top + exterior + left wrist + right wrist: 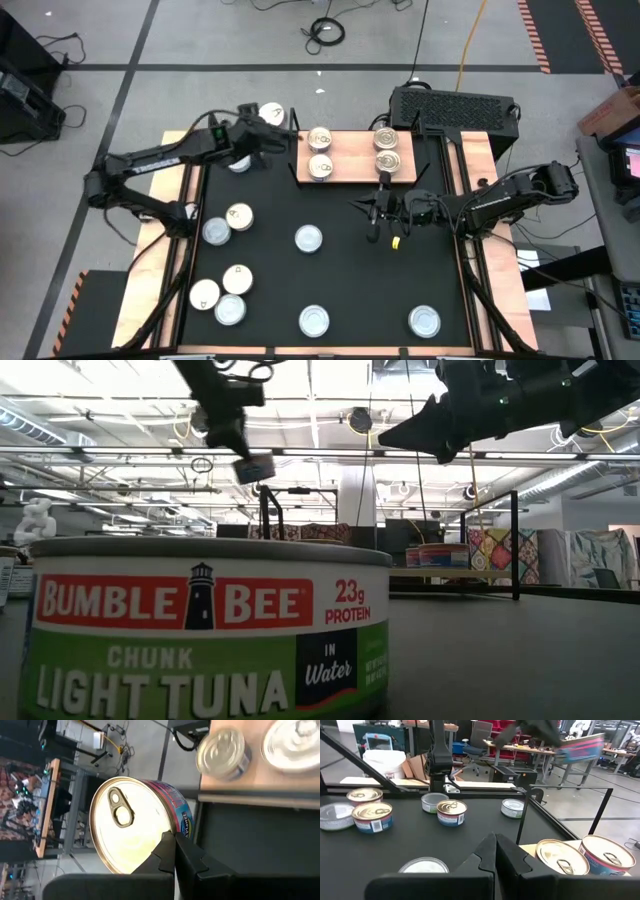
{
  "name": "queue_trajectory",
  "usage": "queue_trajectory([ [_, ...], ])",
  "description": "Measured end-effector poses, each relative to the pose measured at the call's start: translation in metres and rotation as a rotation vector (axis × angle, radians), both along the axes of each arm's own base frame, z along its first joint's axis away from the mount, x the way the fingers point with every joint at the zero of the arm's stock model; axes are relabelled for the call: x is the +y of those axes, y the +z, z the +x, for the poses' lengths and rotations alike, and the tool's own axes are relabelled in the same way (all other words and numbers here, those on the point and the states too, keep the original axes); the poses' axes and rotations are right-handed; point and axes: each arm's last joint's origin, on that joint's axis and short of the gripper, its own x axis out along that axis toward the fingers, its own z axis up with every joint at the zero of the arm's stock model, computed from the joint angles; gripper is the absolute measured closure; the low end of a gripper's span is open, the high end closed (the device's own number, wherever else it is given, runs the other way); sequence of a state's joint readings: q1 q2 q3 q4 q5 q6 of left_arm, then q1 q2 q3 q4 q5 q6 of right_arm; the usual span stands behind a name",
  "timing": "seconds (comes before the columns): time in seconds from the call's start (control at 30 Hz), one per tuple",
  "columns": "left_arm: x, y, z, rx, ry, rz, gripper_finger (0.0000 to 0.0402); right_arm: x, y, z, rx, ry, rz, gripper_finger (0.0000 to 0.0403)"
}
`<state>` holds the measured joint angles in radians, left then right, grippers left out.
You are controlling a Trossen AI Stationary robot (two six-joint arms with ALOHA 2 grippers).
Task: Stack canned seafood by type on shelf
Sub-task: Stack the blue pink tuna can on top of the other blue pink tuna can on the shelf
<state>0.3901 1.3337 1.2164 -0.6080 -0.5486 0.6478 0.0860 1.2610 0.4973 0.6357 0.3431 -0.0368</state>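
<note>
Readable text stands on one tin (205, 628), nearest the camera in the low view. Its red band reads "BUMBLE BEE" in white, the two words parted by a black lighthouse mark; beside it, in red — "23g PROTEIN". On the green field below: "CHUNK LIGHT TUNA", with a dark panel reading "IN Water". Labels on the other tins are too blurred to read.
</note>
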Motion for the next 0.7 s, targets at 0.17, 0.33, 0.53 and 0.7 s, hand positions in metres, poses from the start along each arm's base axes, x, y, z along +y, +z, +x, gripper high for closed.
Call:
queue_trajectory([
  [0.17, 0.014, 0.010, 0.037, -0.018, -0.067, -0.025, 0.0402, 0.000, -0.001, 0.000, 0.012, 0.000, -0.011, 0.0403],
  [0.33, 0.027, 0.004, 0.074, 0.012, -0.144, -0.042, 0.0402, -0.001, -0.003, -0.001, 0.045, -0.025, -0.039, 0.0403],
  [0.53, 0.042, -0.026, 0.111, 0.066, -0.200, -0.060, 0.0402, -0.004, -0.009, -0.004, 0.125, -0.118, -0.086, 0.0403],
  [0.7, 0.049, -0.049, 0.128, 0.105, -0.244, -0.066, 0.0402, -0.007, -0.006, -0.010, 0.154, -0.155, -0.095, 0.0403],
])
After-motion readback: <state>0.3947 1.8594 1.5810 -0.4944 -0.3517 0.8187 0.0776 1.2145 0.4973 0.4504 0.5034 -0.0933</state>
